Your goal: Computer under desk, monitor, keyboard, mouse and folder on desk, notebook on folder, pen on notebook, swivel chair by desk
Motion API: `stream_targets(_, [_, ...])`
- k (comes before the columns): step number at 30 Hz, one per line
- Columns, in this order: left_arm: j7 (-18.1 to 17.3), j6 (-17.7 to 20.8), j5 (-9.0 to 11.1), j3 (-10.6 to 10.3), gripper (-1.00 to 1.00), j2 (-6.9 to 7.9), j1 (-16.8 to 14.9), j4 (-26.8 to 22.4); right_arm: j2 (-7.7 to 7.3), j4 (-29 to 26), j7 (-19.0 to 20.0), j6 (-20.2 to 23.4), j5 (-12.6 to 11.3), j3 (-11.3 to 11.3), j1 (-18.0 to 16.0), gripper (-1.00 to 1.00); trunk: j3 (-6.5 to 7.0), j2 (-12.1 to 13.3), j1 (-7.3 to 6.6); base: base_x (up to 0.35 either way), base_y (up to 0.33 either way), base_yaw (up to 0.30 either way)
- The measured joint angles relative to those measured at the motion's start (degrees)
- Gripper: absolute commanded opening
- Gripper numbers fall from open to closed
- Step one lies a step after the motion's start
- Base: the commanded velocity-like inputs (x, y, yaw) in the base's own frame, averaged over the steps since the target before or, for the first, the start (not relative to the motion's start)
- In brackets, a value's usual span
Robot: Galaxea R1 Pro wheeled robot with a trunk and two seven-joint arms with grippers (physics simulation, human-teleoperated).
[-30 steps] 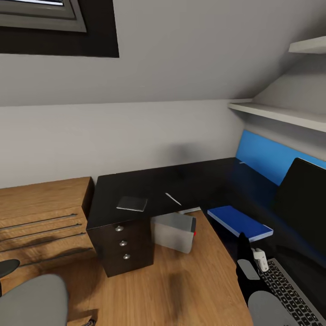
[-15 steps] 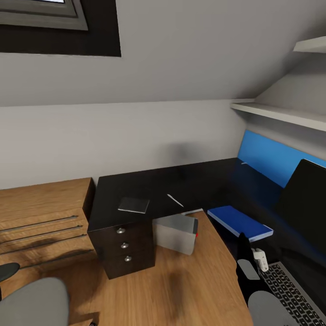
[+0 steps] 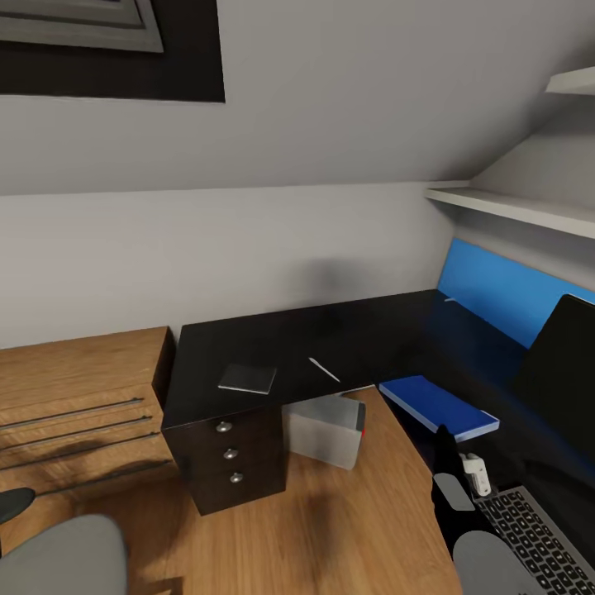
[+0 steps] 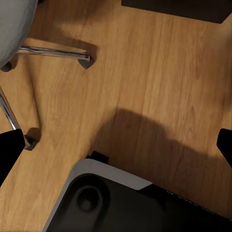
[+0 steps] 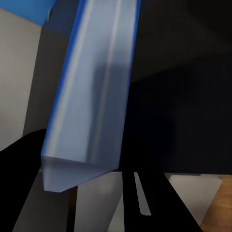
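Across the last second the whole head view has slid slightly: the desk [image 3: 330, 343] and everything on it sit a little further right and lower. We read this as the camera turning, not the objects moving.

The folder [image 3: 438, 405] is held in the right gripper, above the desk. We judge the next targets to be the notebook [image 3: 247, 378] and the pen [image 3: 324, 369], both lying apart on the left wing.

The computer [image 3: 326, 428] stands under the desk. The swivel chair [image 3: 58, 554] sits near the robot, off the desk.

The left gripper [image 4: 116, 145] has its fingers wide apart above the wooden floor [image 4: 159, 72]. The right gripper has its fingers on either side of the folder.

Beside the desk stands a light wooden drawer unit [image 3: 74, 397]; white shelves [image 3: 512, 207] hang on the right wall.
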Motion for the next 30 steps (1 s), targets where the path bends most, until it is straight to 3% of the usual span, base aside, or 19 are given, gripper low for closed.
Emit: stream_targets(30, [0.0,0.0,0.0,0.0,1.00,0.01,0.0,0.0,0.24,0.0,-0.5,-0.9,-0.1,-0.1,0.0,-1.00,-1.00,0.0,0.00,0.000,0.000,-0.037])
